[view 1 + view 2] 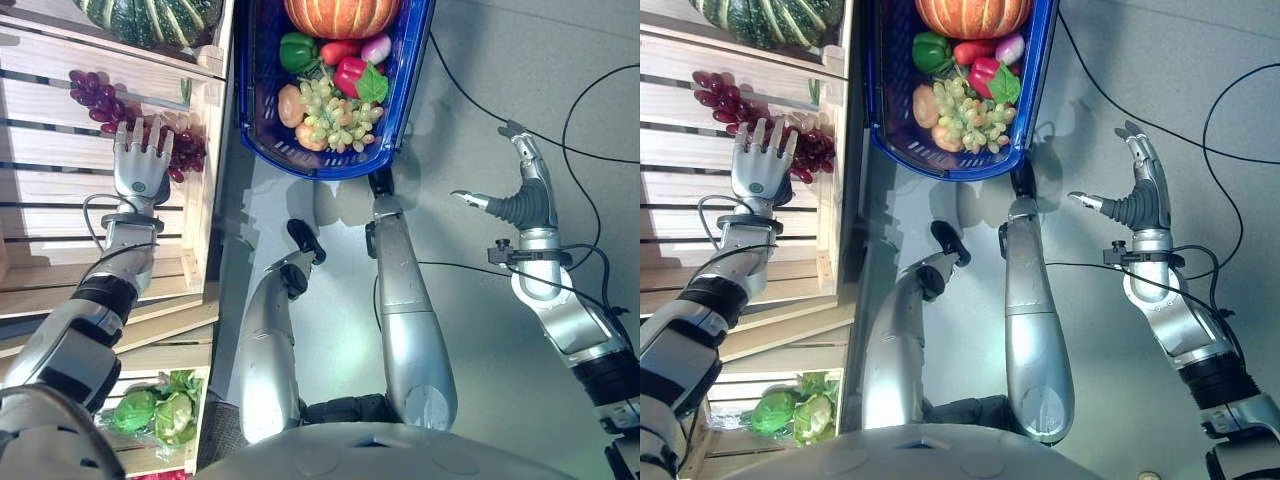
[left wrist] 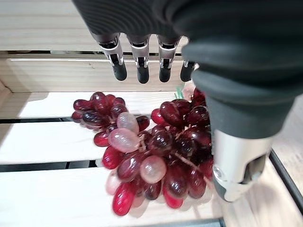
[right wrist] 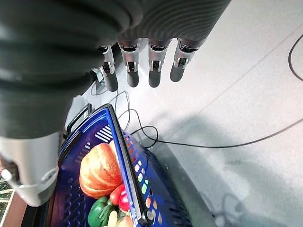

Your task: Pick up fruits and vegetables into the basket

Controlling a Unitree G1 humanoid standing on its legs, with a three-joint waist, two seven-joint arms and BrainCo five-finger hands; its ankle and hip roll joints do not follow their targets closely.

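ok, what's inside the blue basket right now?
The blue basket holds an orange pumpkin, green pepper, red peppers, a purple onion, green grapes and an orange-tan piece. Anything beneath these is covered.

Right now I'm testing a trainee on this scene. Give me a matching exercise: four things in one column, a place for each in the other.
Things:
1. red grapes
2. pumpkin
3. left hand
4. right hand

Places:
A. over the bare floor
B. on the wooden shelf
C. in the blue basket
D. open, just short of the red grapes

Pairs: 1-B, 2-C, 3-D, 4-A
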